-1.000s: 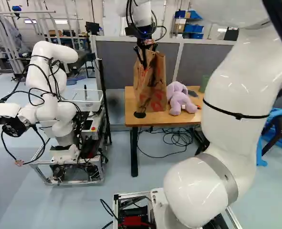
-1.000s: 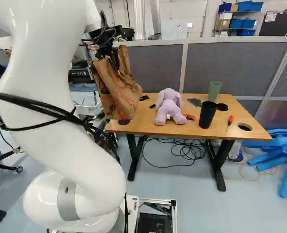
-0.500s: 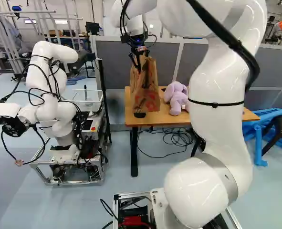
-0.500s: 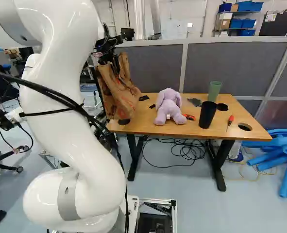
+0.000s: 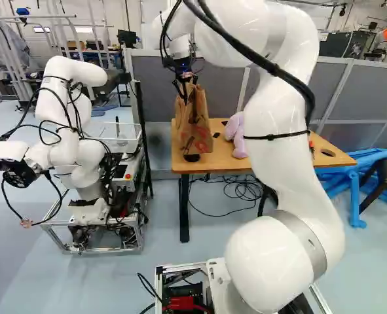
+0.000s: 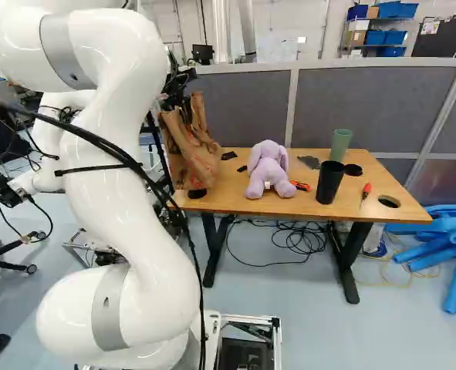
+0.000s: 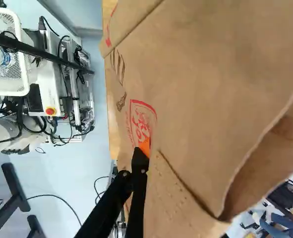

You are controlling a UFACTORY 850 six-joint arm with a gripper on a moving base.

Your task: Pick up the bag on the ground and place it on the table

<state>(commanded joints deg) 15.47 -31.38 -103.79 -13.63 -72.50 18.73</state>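
Wooden table (image 6: 231,199), brown paper bag (image 5: 203,127), held in the gripper (image 5: 188,97)

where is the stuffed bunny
Near the middle of the right base view, the bunny sits on the table between the paper bag and the black cup.

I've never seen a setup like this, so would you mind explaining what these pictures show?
Two pictures come from cameras on the machine's base, left and right, behind the white arm. The third looks out from its wrist, so the brown paper bag fills much of it.

The black jaws appear shut on the bag's upper part, though paper hides some of them. The bag's foot seems to be on the wooden table, which also holds a purple plush rabbit, a black cup, a green cup and a red-handled tool.

At the left of the left base view stands another robot.
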